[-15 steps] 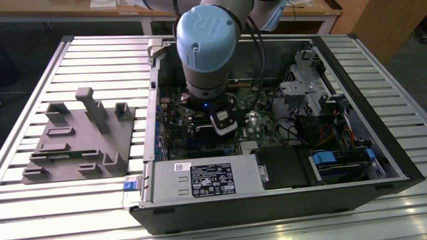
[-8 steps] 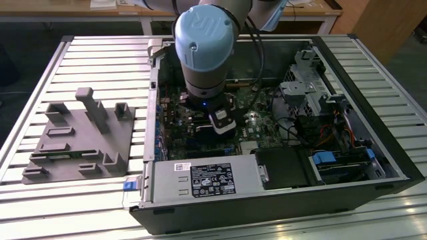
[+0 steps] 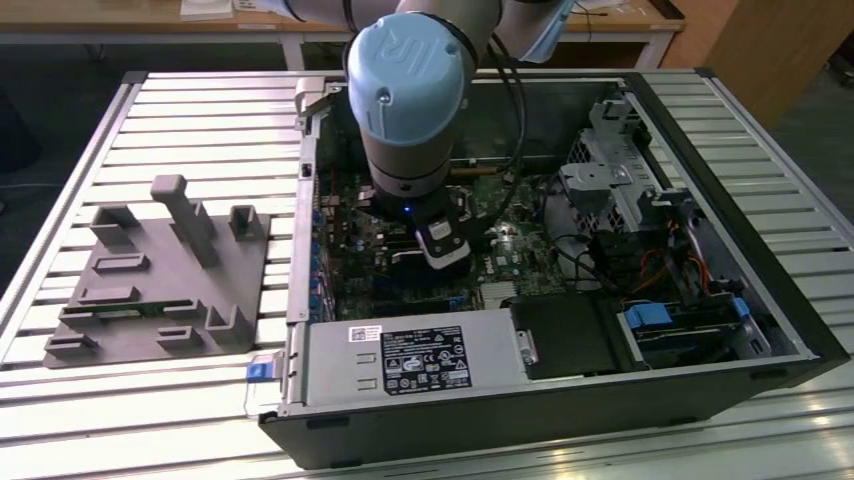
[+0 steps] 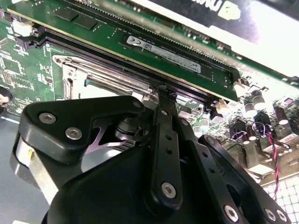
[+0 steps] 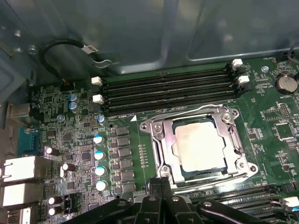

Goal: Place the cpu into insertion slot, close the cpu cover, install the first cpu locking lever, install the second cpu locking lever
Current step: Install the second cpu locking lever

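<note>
The cpu [image 5: 201,147], a flat square chip with a silvery top, lies in the insertion slot [image 5: 148,125] on the green board. The cpu cover [image 5: 161,142], a thin metal frame, lies flat around it with the chip showing through its window. A thin wire lever [image 5: 187,111] runs along the socket's far edge. My gripper [image 5: 161,183] is shut, its two narrow black fingers pressed together at the socket's near edge. In the second wrist view the gripper [image 4: 164,91] tip sits right by the socket's metal frame [image 4: 107,77]. The exterior view shows the gripper [image 3: 447,262] low inside the open computer case.
Long black memory slots [image 5: 168,91] run beside the socket, and a green memory stick [image 4: 163,51] stands close behind the fingers. Capacitors [image 5: 99,156] stand nearby. A power supply [image 3: 407,360] and drive cage [image 3: 614,180] crowd the case. A grey fixture [image 3: 160,275] lies on the table at the exterior view's left.
</note>
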You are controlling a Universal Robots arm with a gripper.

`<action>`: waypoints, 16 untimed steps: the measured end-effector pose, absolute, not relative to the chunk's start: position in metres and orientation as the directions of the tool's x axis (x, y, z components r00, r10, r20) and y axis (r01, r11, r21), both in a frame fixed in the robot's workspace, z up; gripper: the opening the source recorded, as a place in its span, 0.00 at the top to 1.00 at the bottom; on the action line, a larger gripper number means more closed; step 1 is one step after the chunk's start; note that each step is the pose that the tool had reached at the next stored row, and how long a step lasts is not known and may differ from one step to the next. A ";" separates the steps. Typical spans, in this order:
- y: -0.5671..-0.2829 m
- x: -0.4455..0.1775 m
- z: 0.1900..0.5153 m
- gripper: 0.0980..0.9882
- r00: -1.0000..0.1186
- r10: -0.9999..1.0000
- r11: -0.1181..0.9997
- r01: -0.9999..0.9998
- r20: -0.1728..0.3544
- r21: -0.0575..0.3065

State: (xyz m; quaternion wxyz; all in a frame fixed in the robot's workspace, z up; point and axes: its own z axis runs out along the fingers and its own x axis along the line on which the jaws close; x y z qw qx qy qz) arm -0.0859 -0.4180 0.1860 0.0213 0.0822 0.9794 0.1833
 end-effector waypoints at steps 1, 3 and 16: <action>-0.418 -0.086 0.186 0.99 -0.986 0.169 0.919 0.153 -0.012 0.362; -0.418 -0.086 0.186 0.99 -0.986 0.169 0.923 0.153 -0.014 0.353; -0.418 -0.086 0.192 0.99 -0.986 0.169 0.926 0.152 -0.017 0.347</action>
